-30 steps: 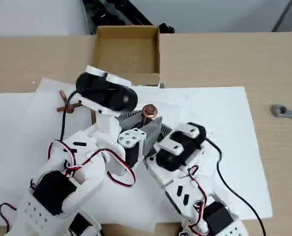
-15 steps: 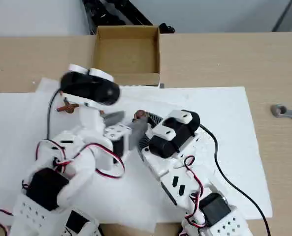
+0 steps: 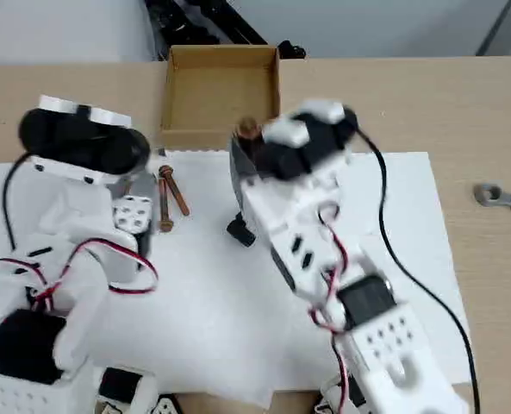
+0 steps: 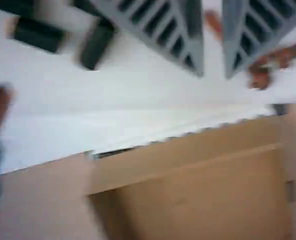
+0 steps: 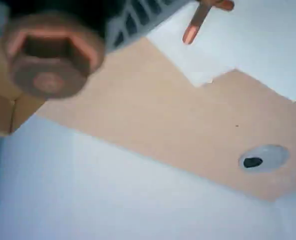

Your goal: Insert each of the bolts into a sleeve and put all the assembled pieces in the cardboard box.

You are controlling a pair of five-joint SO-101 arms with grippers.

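My right gripper (image 3: 243, 148) clenched a bolt (image 3: 248, 129) at upper centre by the cardboard box (image 3: 223, 54) (left gripper (image 4: 213, 65) parted, empty)

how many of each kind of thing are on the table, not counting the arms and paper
bolts: 5 (four loose bolts, held bolt)
black sleeves: 5 (four loose sleeves, one on the held bolt)
cardboard box: 1
wrench: 1
total: 12

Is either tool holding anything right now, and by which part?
The right tool grips a bolt below its hexagonal head; the exact contact is hidden. The left tool is open and holds nothing.
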